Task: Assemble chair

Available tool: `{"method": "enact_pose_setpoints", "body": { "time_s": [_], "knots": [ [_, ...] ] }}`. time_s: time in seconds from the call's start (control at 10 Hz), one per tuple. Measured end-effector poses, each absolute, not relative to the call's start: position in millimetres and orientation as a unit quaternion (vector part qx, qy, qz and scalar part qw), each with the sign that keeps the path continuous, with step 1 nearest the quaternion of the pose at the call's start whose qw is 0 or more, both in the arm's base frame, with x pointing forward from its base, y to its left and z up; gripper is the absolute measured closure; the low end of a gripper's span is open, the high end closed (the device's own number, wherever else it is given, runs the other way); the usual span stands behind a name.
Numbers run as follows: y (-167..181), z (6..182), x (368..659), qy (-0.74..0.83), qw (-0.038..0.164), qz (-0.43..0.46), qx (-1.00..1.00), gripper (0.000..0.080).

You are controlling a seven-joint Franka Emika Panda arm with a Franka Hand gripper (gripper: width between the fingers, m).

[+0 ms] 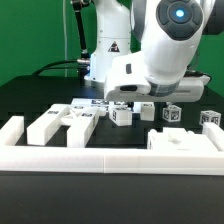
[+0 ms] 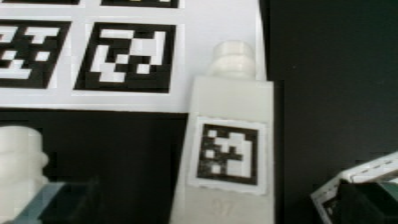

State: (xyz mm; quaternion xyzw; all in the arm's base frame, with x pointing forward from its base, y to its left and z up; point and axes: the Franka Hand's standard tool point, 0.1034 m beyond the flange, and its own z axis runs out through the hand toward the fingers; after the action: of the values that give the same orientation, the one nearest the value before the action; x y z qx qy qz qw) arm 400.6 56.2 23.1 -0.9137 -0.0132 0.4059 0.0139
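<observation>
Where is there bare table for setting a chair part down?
Free: the table at the exterior view's left, behind the bars; and the gap between bars and flat slab, before the border rail. Crowded: the row of pieces under the arm.

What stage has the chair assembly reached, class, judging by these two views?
Done: nothing looks joined yet; the chair parts lie loose on the table. In hand: the open tool hangs over a tagged post lying beside the marker board, and grips nothing. Left: picking up and joining every piece.
</observation>
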Motion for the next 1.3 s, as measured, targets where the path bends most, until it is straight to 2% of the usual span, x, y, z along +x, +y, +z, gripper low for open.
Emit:
{"method": "enact_pose_setpoints", "body": {
  "time_s": [0.9,1.3],
  "knots": [
    [54.0,22.6,400.8,-0.023,0.019,0.406,-0.914,0.0151],
    [42.5,31.7,408.7,-0.017,0.022,0.407,-0.913,0.0151]
  ]
}}
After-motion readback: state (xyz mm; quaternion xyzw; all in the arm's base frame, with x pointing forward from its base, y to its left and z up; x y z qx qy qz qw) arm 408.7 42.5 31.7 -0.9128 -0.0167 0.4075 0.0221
